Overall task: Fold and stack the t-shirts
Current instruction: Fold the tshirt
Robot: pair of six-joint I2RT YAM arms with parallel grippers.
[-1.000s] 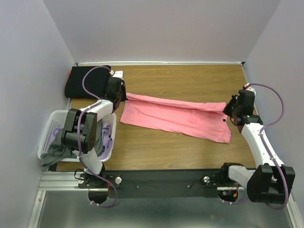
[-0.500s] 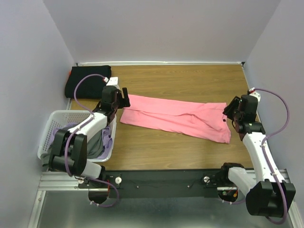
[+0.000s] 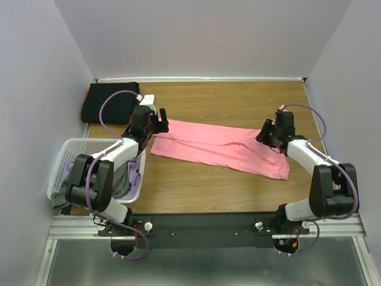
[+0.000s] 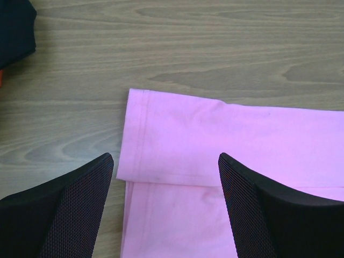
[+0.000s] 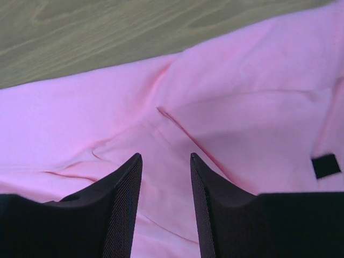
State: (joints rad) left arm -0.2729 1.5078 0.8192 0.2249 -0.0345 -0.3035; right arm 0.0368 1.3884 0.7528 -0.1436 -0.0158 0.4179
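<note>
1. Pink cloth lies near the middle of the wooden table [image 3: 238, 101]: the pink t-shirt [image 3: 220, 146], flat and folded lengthwise into a long band. Its long axis runs left to right, and the right end slants towards the arm bases and is the wider end.
2. At its left end the left wrist view shows a stitched hem, with one folded layer lying over another (the upper edge sits a little further left than the lower one).
3. A small black tag [image 5: 325, 165] is on the cloth near the right end.
4. The left gripper [image 4: 165, 161] hovers over the shirt's left end. Its fingers are spread wide to either side of the hem corner, with nothing between them.
5. The right gripper [image 5: 165, 158] is over the shirt's right part. Its fingers are a narrow gap apart, and creased pink cloth shows through the gap; they are not pinching it.
6. A black t-shirt [image 3: 110, 102] lies folded in the far left corner of the table, apart from the pink one.
7. A white lattice basket [image 3: 59, 173] stands at the near left edge, beside the left arm. It holds a grey t-shirt [image 3: 65, 193], which spills over its near rim, and a lavender t-shirt [image 3: 74, 162] behind that.
8. Only the two grippers are above the pink shirt; the wood around it is bare.
</note>
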